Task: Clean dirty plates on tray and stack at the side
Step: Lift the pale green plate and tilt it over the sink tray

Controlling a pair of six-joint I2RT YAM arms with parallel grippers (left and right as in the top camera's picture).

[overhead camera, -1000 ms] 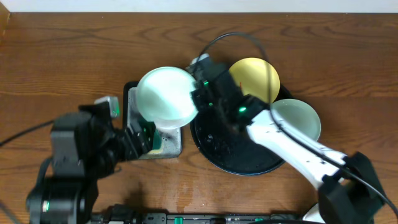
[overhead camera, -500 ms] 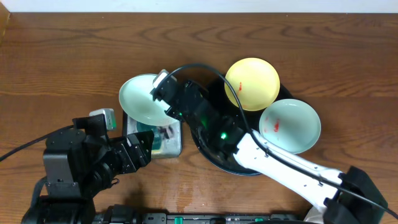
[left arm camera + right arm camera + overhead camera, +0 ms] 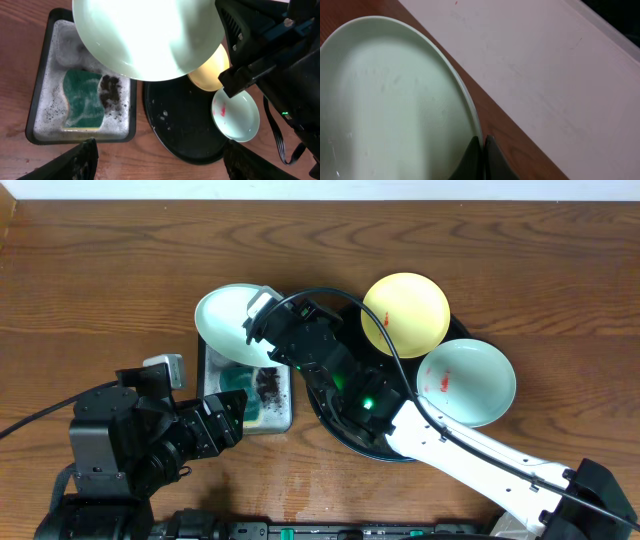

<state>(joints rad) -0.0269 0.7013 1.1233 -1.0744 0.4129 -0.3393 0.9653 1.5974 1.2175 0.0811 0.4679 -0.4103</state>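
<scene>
Pinching the rim of a mint plate (image 3: 385, 110), the right fingers (image 3: 471, 161) hold it tilted above the foamy sponge dish (image 3: 37, 100), at 10 o'clock of the black tray (image 3: 370, 435). The yellow plate (image 3: 405, 313) sits at the tray's 1 o'clock and the red-smeared mint plate (image 3: 468, 383) at its 3 o'clock. A green sponge (image 3: 82, 100) and a dark clump (image 3: 110, 90) lie in the dish. The left fingers (image 3: 75, 162) are spread wide, gripping nothing, at 7 o'clock of the dish over the wooden surface (image 3: 100, 270).
</scene>
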